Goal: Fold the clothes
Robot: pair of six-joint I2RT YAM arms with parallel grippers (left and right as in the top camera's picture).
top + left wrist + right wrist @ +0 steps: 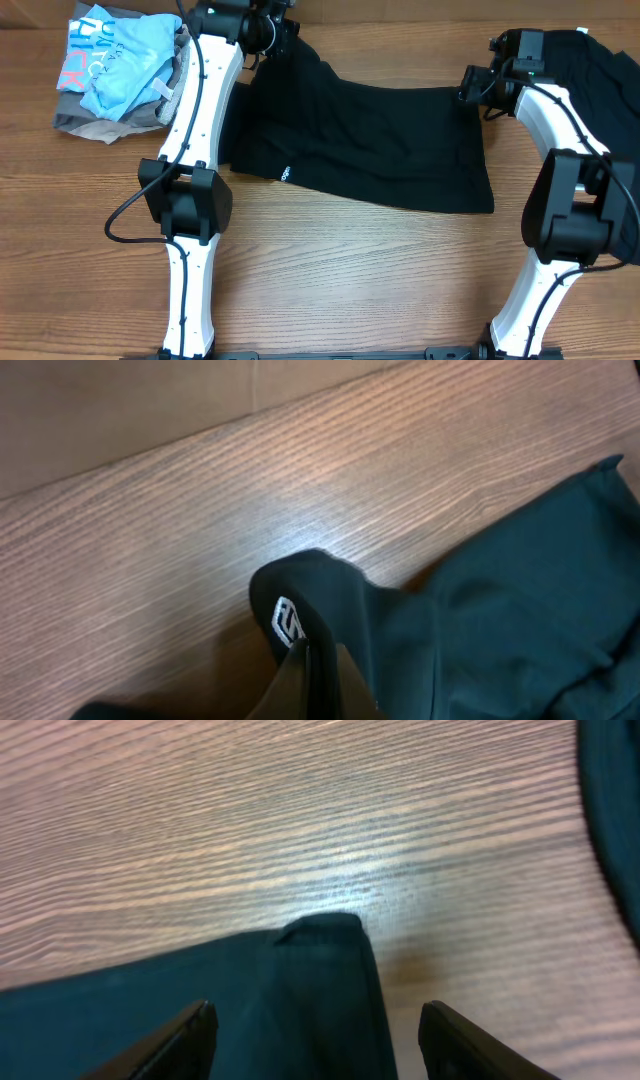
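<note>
Lying flat across the upper middle of the overhead view as a black garment (380, 140) on the wooden table (330, 280). Pinching its upper-left edge in the tightly clamped left gripper (310, 672). Straddling its upper-right corner with the right gripper (320, 1030), jaws wide apart, not closed on it. Sitting at upper left, a blue and grey clothes pile (118, 72).

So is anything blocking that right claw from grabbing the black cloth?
Nothing visible does. The open right claw hangs directly over a corner of the soft black fabric garment lying on the brown wooden table.
</note>
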